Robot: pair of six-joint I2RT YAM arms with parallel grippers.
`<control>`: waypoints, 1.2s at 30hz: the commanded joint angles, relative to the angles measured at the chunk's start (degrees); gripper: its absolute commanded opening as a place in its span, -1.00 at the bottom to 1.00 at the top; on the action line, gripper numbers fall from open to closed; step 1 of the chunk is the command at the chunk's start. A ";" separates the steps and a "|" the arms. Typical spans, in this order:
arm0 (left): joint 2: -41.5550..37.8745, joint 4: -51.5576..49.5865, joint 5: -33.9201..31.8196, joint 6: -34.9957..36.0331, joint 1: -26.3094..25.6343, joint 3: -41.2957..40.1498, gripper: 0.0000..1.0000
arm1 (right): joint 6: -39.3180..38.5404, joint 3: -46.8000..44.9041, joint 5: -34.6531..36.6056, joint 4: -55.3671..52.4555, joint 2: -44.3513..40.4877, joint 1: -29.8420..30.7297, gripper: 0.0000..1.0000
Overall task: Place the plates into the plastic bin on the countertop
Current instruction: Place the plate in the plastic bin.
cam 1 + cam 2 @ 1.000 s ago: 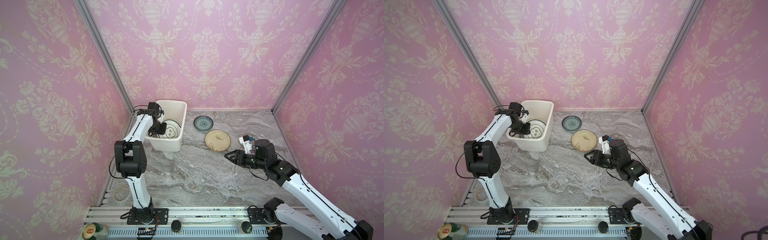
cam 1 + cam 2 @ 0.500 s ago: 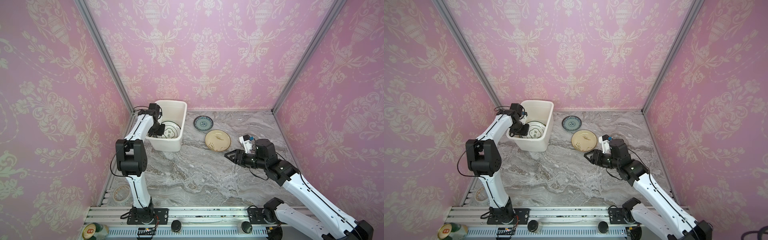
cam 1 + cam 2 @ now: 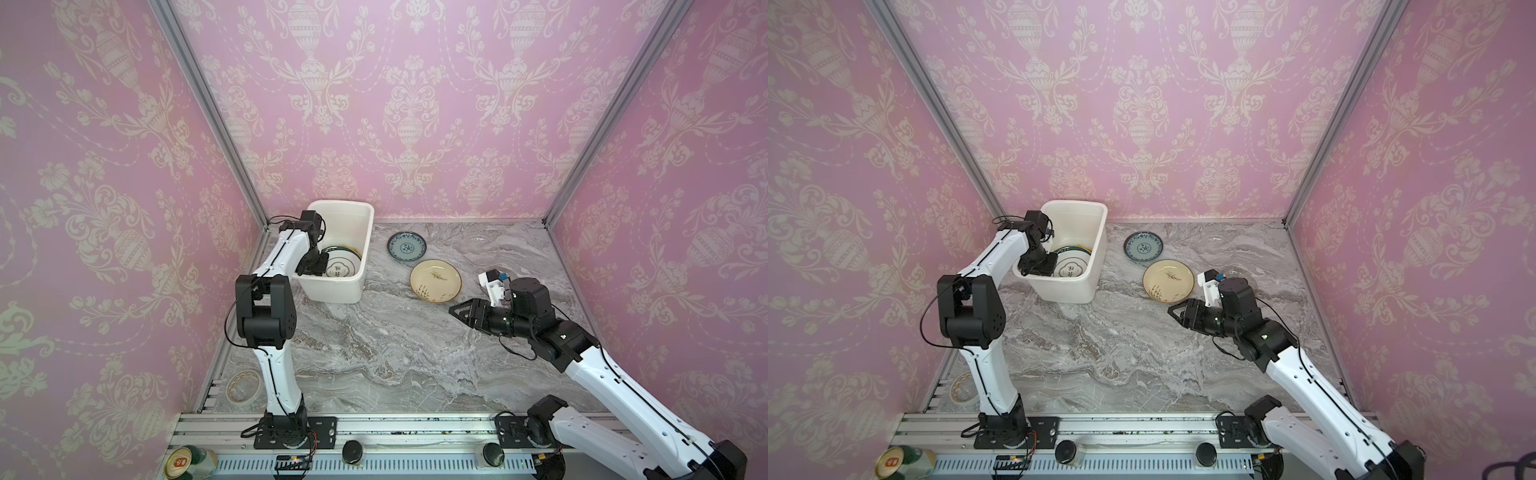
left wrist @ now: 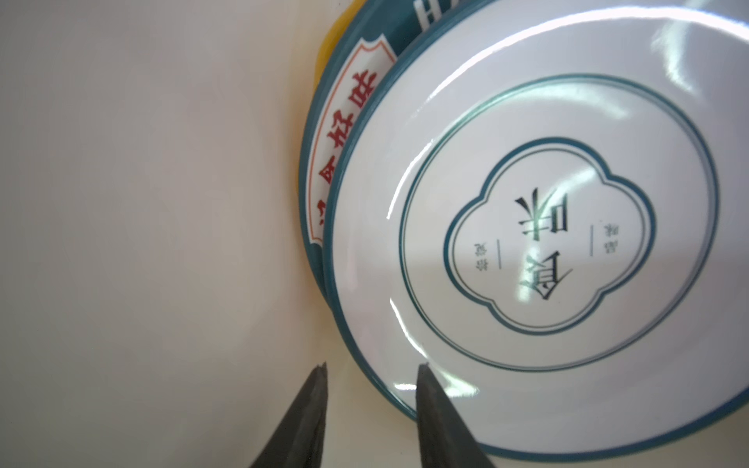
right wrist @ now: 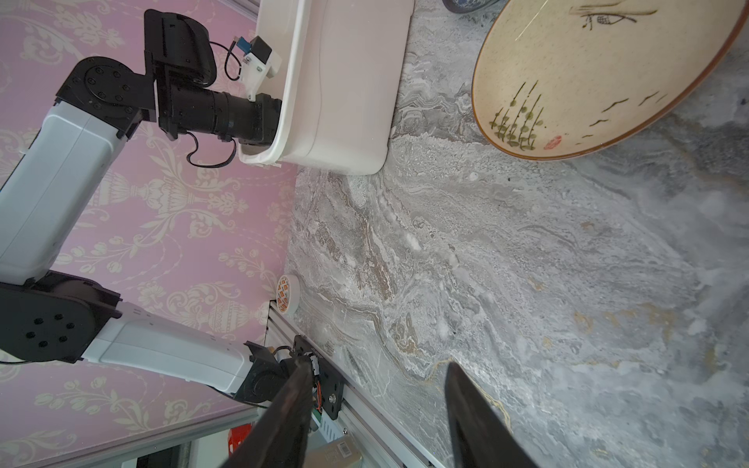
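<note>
Inside the plastic bin [image 3: 332,286], at the tabletop's [image 3: 395,353] far left, the left fingers [image 4: 308,409] stand parted astride the rim of the white teal-rimmed plate [image 4: 547,227] atop the stack, with one finger clear of it. The right fingers [image 5: 470,409], spread and empty, hover just short of the cream plate [image 5: 587,81]. The teal patterned plate [image 3: 407,246] lies beyond.

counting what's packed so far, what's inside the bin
A white plate lies on top, over a teal-rimmed plate and a yellow plate, only their edges showing. The left gripper is in the bin too. Anything lower is covered.
</note>
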 commanded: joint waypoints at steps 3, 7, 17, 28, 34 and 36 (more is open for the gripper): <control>0.57 -1.47 -3.26 -1.54 0.20 0.02 -0.15 | -0.11 1.72 -0.50 0.71 -0.18 -0.31 0.06; -1.86 -0.60 -3.07 -2.82 0.15 0.13 0.01 | -0.24 2.05 -0.10 0.31 -0.38 -0.28 0.07; -21.91 13.47 9.09 -16.32 0.05 -4.23 0.33 | -1.30 7.95 8.27 -8.94 -1.50 -0.74 0.19; -47.47 41.32 27.57 -31.73 0.48 -25.28 0.99 | -0.10 14.34 15.59 -15.33 -4.45 -3.61 0.54; -51.32 57.44 35.79 -53.55 0.43 -35.93 0.99 | 3.35 16.13 13.98 -16.73 -3.07 -7.09 0.54; -51.85 62.77 37.28 -60.21 -0.01 -39.90 0.99 | 4.19 16.30 12.52 -17.22 -1.98 -8.68 0.53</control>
